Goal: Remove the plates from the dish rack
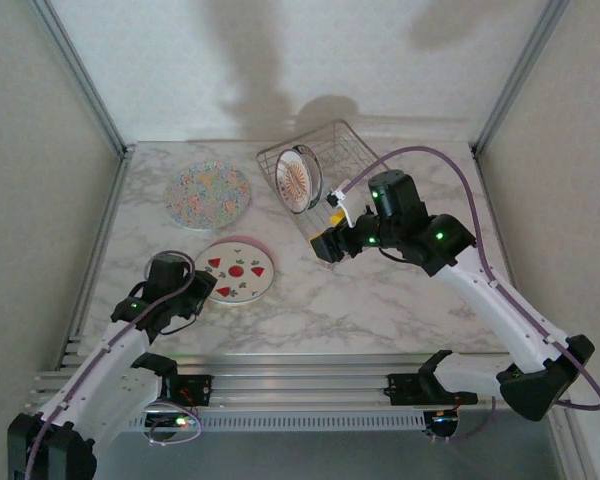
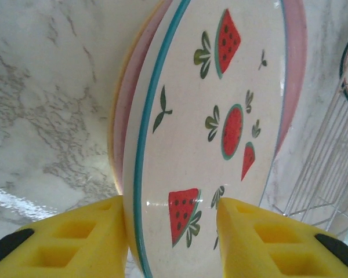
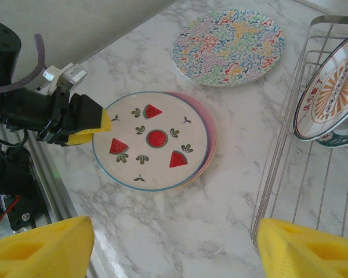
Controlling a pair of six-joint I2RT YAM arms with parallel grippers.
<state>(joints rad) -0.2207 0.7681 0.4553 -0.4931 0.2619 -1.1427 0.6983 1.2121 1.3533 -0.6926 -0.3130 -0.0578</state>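
Between left fingers (image 2: 69,243), watermelon plate (image 2: 232,87).

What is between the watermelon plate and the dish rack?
A pink plate's rim peeking out underneath, then bare marble table, shown in the right wrist view.

Grey-veined marble tabletop (image 1: 380,305), plain pale walls (image 1: 380,60), aluminium corner posts (image 1: 80,75), soft shadows

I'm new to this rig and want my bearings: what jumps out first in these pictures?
The watermelon-patterned plate lies on a pink plate, front left on the table, its rim between the yellow fingers of the left gripper. Behind it lies a multicoloured speckled plate, and a sunburst plate stands upright in the wire dish rack at the back.
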